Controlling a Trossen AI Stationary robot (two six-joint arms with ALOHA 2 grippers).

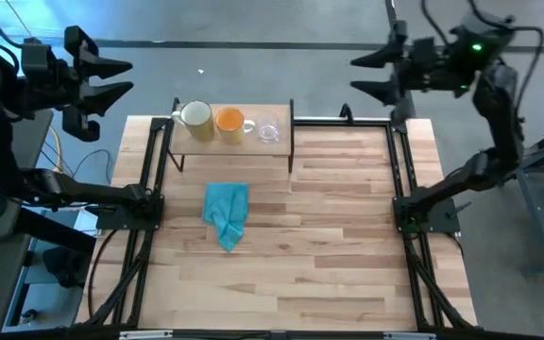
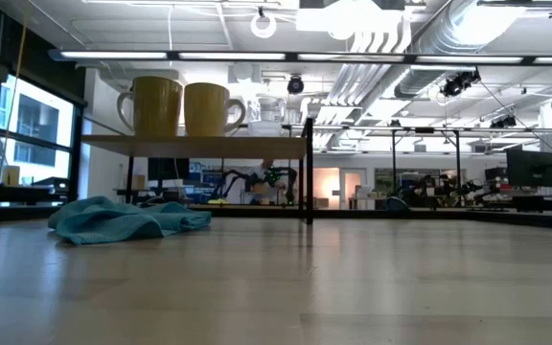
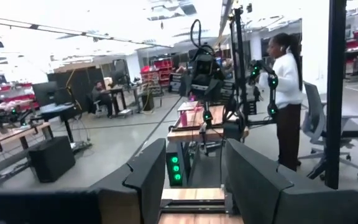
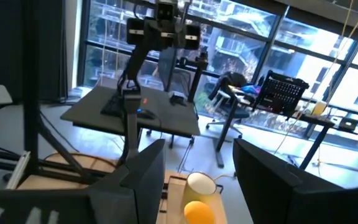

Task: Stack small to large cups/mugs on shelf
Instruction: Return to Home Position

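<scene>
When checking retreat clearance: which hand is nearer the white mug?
Left. The left hand hangs just beyond the shelf end holding the white mug; the right hand, beyond the opposite end.

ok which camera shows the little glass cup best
The high view: the glass cup stands clear at the shelf's right end. In the low view it blends into the room behind; neither wrist view shows it.

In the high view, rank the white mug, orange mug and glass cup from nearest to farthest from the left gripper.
Measured from the left gripper, which hangs off the shelf's left end:
1. White mug, at the shelf's left end.
2. Orange mug, in the middle of the row.
3. Glass cup, at the shelf's right end.
</scene>
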